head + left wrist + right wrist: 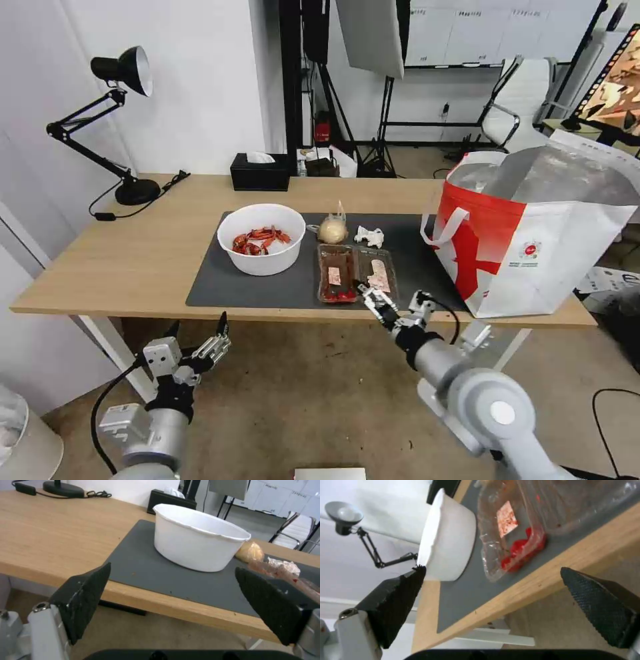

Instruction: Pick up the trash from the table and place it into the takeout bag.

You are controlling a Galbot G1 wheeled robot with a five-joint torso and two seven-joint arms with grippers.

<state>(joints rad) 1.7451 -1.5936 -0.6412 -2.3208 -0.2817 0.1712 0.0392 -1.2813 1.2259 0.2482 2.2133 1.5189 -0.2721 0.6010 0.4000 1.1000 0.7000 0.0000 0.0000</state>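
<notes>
From my remote station, nothing on the surface (pixel 120 260) looks cleared yet: every piece of trash sits on the dark mat (pixel 267 290), and I can see no trash in the takeout bag (pixel 533 253), which stands open at the surface's right end, foil lining showing. The white bowl (pixel 261 239) with red crayfish shells rests on the left part of the mat; just beside it, toward the bag, lie the small knotted bag with its beige lump (pixel 333 230) and the crumpled tissue (pixel 369 235), with the clear plastic tray (pixel 355 272) of scraps nearer the front edge. My right gripper (pixel 392 308) hovers at that front edge, just short of the tray, its jaws spread wide and holding nothing; its wrist camera looks across the edge at the tray's red scraps (pixel 520 550) and the bowl beyond. My left gripper (pixel 202 340) hangs above the level of the surface in front of the bowl, jaws likewise apart and empty, the bowl's white wall (pixel 196 545) in front of its wrist camera. A black tissue box (pixel 260 172) and a desk lamp (pixel 123 120) stand at the back, not part of the job. By my reading, all four items remain to be picked up and bagged, and the tray appears the nearest candidate.
</notes>
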